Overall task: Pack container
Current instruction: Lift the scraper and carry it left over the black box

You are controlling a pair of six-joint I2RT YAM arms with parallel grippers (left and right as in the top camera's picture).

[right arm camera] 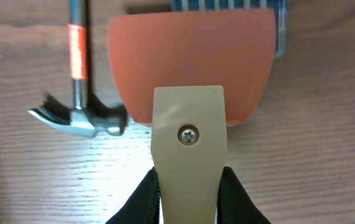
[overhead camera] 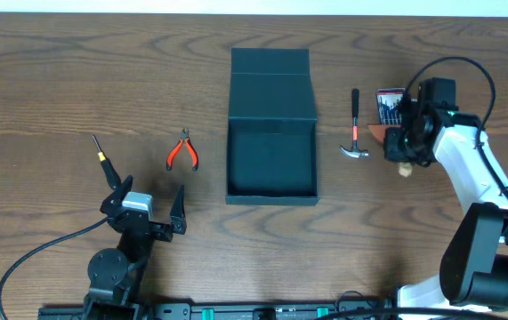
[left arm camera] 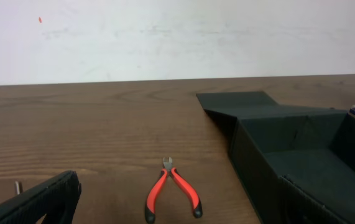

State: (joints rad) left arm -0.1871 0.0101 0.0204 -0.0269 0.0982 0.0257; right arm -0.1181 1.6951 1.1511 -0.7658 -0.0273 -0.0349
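The dark teal-green square cardboard box (overhead camera: 270, 105) sits in the middle of the brown wooden bench (overhead camera: 58, 71), with its hinged flap lid laid back on the far side.

My right gripper (right arm camera: 189, 186) is clamped on the beige handle of a scraper with a flat orange blade (right arm camera: 189, 62), to the right of the box. I cannot tell whether the blade rests on the bench. Just beside it lies a claw hammer with a black handle and an orange band (overhead camera: 354, 124), between the scraper and the box. A blue-striped packet (overhead camera: 389, 105) lies at the blade's far edge.

My left gripper (overhead camera: 153, 194) hangs near the front left with its fingers wide apart, holding nothing. Ahead of it lie red-handled pliers (overhead camera: 182, 153), and further left a slim yellow-and-black screwdriver (overhead camera: 104, 162).
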